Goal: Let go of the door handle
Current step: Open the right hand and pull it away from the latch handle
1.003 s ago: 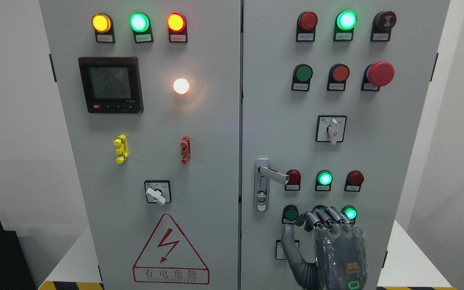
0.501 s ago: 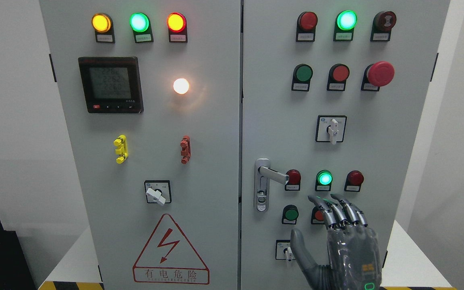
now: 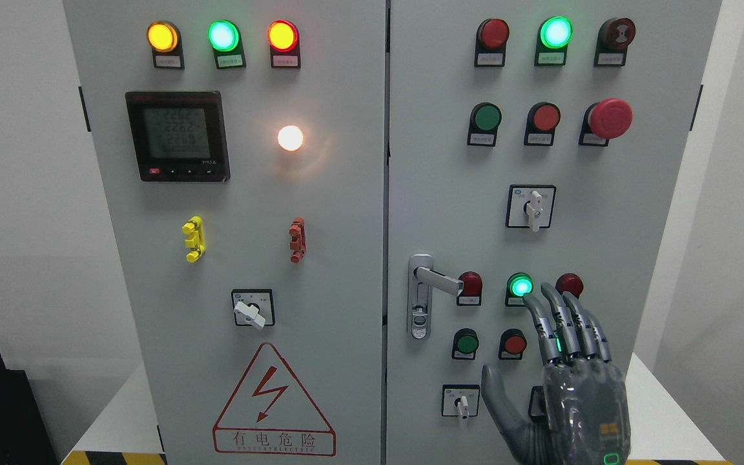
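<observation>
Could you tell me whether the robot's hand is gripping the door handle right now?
No, the right hand is open, fingers extended, clear of the door handle.

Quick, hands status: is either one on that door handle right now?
Right hand: open, fingers extended, holding nothing, clear of the silver metal lever door handle.
Left hand: not in view.

Electrical test lab: control cabinet (image 3: pixel 320 213), indicator lamps (image 3: pixel 223 35)

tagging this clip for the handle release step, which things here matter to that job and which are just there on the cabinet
Part of the job:
- silver lever door handle on the right cabinet door
- right hand, fingers spread, clear of the handle

Just there:
- red mushroom emergency stop button
- black digital meter
- lit green round lamp
- yellow clip
- red triangular warning sign
</observation>
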Action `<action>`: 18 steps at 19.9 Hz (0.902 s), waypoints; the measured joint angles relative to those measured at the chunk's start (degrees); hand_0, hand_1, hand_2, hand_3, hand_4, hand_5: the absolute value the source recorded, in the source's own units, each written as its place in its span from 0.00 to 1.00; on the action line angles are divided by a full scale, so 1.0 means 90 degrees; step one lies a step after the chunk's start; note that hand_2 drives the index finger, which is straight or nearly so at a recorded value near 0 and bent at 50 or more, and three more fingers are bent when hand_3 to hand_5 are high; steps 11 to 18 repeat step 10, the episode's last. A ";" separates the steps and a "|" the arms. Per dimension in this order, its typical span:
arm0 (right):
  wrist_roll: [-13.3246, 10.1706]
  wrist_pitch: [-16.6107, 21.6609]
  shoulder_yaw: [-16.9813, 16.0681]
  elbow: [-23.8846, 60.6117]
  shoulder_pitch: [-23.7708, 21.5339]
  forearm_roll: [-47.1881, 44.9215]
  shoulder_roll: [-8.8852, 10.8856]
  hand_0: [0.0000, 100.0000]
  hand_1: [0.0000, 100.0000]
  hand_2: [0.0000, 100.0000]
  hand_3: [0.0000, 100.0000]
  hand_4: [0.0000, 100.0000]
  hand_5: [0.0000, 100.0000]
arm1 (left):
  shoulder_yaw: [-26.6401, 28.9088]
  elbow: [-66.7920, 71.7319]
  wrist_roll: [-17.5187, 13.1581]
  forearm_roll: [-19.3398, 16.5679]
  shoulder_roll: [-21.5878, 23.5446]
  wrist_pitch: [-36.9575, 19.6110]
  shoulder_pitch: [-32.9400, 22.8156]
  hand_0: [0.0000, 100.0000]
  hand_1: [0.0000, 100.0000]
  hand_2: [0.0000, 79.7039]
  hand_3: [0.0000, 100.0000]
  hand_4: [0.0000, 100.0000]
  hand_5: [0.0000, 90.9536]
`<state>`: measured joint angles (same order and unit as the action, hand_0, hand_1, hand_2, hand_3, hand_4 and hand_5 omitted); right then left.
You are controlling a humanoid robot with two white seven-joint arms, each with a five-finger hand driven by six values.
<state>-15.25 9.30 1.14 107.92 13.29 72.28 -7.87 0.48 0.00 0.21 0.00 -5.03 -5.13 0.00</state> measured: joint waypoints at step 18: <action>0.0003 0.0000 -0.0075 0.0025 -0.0030 -0.0011 -0.0006 0.42 0.13 0.13 0.10 0.04 0.00 | 0.0000 0.0000 0.0001 0.0000 0.0001 0.0000 0.0000 0.12 0.39 0.00 0.00 0.00 0.00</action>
